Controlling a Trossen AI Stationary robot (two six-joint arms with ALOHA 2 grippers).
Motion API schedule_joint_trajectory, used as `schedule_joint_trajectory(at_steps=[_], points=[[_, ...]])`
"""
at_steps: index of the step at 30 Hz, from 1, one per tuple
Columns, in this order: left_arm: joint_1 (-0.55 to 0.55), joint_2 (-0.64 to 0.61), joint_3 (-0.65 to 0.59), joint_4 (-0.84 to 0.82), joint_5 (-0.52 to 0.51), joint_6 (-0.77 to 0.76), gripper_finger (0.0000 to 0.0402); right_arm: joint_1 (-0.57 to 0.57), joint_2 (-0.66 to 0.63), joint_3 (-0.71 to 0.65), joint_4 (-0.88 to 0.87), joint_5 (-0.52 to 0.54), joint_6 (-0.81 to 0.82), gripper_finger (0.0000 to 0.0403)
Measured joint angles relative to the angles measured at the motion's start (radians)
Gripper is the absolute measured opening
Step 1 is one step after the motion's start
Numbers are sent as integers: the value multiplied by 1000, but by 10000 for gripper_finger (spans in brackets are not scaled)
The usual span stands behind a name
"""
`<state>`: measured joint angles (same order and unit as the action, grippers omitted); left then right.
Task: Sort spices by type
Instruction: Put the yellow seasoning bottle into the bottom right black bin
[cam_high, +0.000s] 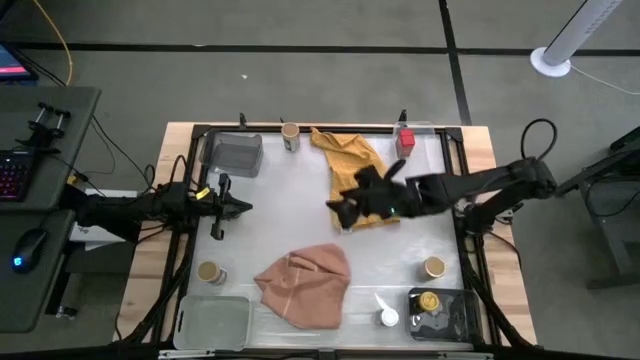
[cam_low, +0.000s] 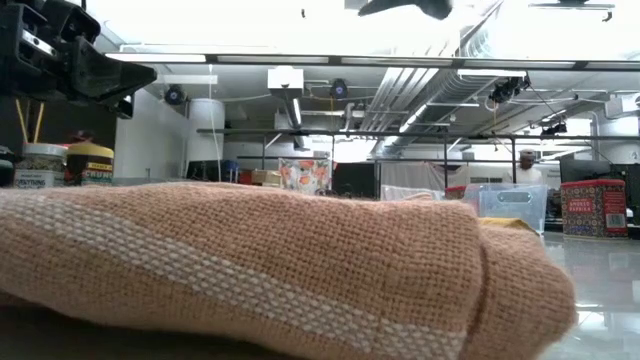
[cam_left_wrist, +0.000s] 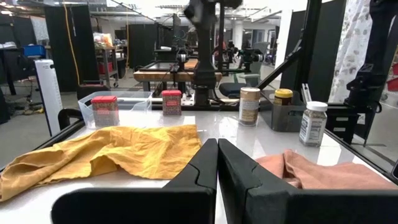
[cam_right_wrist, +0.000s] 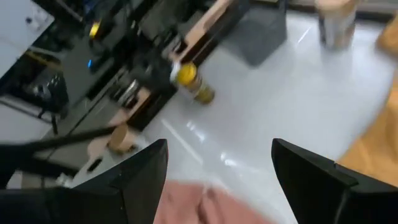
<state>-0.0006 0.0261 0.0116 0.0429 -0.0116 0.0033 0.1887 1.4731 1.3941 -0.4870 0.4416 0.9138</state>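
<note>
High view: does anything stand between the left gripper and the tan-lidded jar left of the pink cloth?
Nothing visible does: only bare table lies between the shut left gripper and the tan-lidded jar; the pink cloth lies aside.

I see a mustard cloth (cam_high: 352, 160) and pink cloth (cam_high: 305, 283) crumpled on the surface (cam_high: 270, 215), trays at its corners.

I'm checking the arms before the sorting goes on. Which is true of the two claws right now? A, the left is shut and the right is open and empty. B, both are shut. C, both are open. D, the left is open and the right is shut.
A: the left claw has its fingers pressed together, while the right claw stands wide apart with nothing between, above the mustard cloth.
</note>
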Motion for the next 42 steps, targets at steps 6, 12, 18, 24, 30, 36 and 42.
schedule_joint_trajectory(at_steps=[6,12,18,24,30,36,42], points=[[0,0,0,95,0,-89,1,-117,-10,0,-5,-101,-29,281],[0,6,0,487,-45,-376,1,-185,-10,0,-56,-165,-94,281],[15,234,190,434,-226,-438,20,-269,-10,-1,-74,-166,-242,281],[104,728,656,-2,-200,-337,114,-423,-10,-1,-59,-327,-362,281],[200,1058,1138,-887,-193,-342,223,-515,-10,-1,-59,-568,-463,281],[167,1152,1208,-1268,-43,-424,282,-525,-10,-1,-60,-601,-511,281],[143,1130,1076,-1358,-10,-584,285,-522,-10,-1,-59,-591,-479,281]])
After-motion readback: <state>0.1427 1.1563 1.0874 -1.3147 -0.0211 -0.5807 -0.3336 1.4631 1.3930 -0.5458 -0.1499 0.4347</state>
